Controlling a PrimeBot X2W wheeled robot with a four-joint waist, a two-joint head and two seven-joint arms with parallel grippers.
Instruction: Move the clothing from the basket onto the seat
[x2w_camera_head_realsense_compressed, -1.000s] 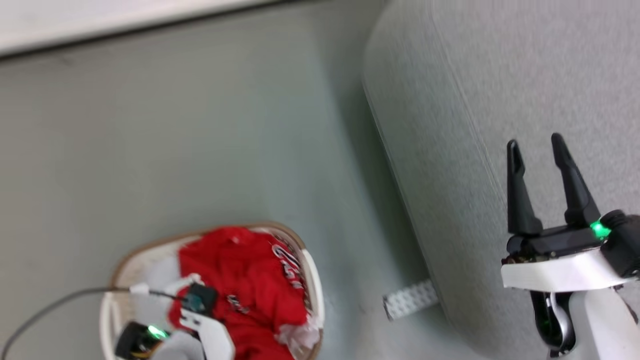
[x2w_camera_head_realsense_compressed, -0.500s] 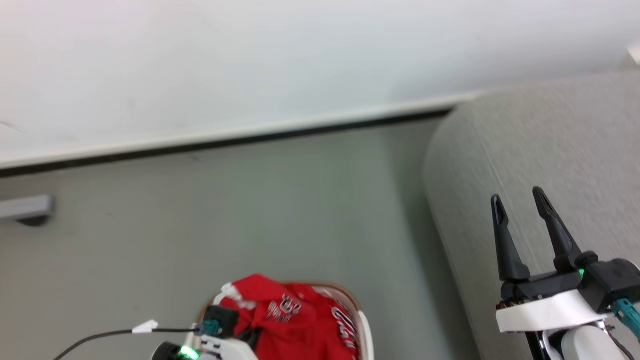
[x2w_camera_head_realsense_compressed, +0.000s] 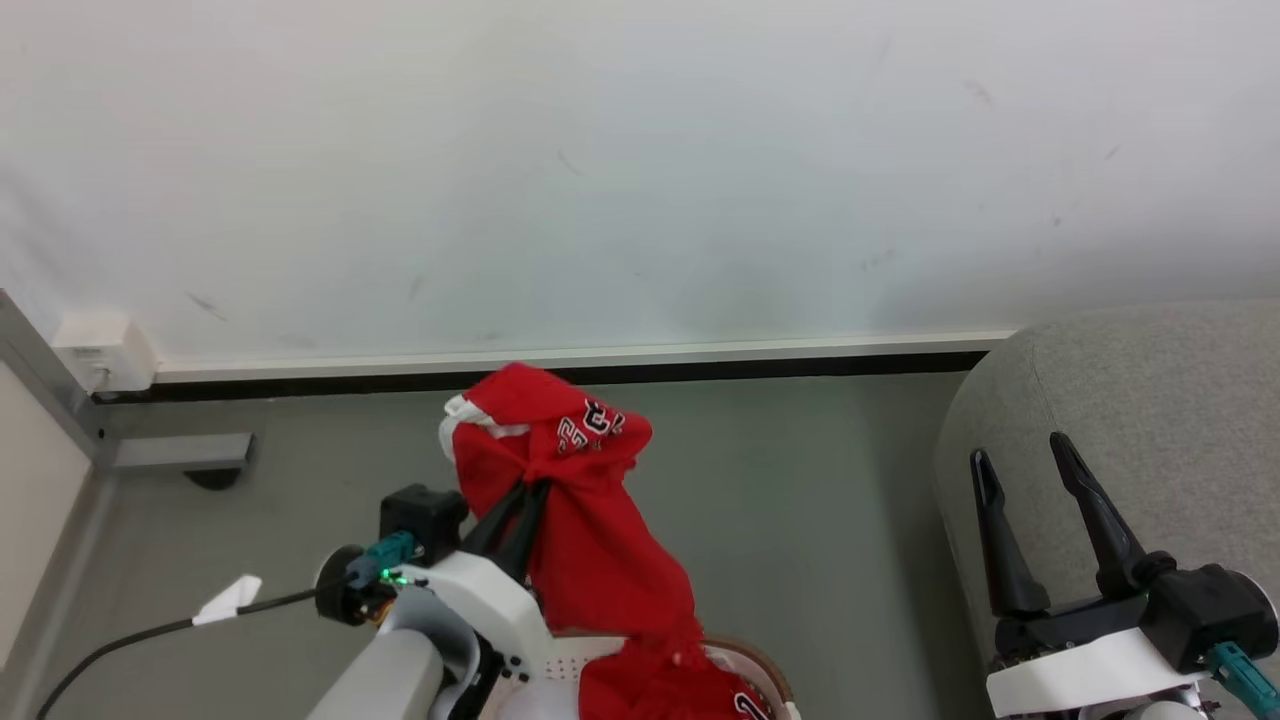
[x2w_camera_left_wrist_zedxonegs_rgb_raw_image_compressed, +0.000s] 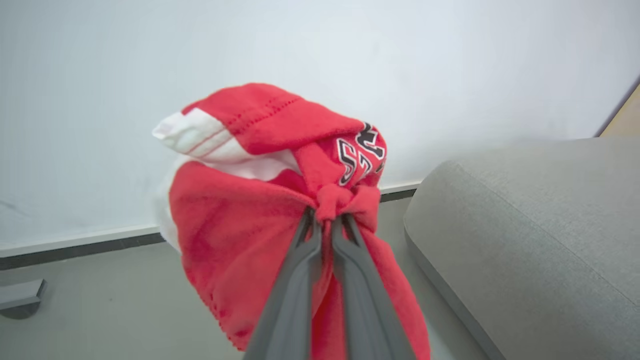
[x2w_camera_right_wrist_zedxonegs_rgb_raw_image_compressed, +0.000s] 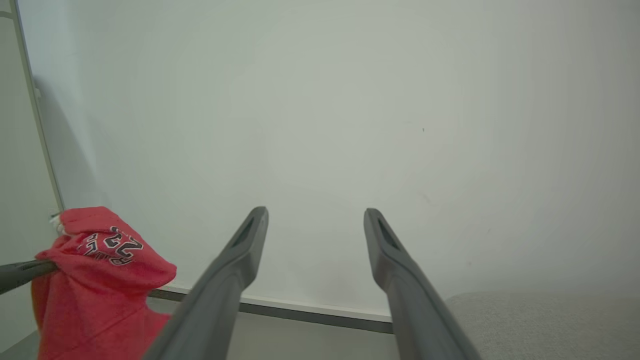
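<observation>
left gripper (x2w_camera_left_wrist_zedxonegs_rgb_raw_image_compressed: 324, 220) pinching red jersey (x2w_camera_left_wrist_zedxonegs_rgb_raw_image_compressed: 235, 225) (hanging over basket (x2w_camera_head_realsense_compressed: 768, 678)), right gripper (x2w_camera_head_realsense_compressed: 1018, 450) spread

The bright red jersey (x2w_camera_head_realsense_compressed: 590, 540) is soft matt cloth, a little fuzzy. The large light grey sofa (x2w_camera_left_wrist_zedxonegs_rgb_raw_image_compressed: 540, 215) has matt, slightly rough woven fabric. The right gripper (x2w_camera_head_realsense_compressed: 1018, 450) has smooth, dull dark plastic fingers (x2w_camera_right_wrist_zedxonegs_rgb_raw_image_compressed: 240, 260). The white basket (x2w_camera_head_realsense_compressed: 575, 665) wall is perforated plastic.
</observation>
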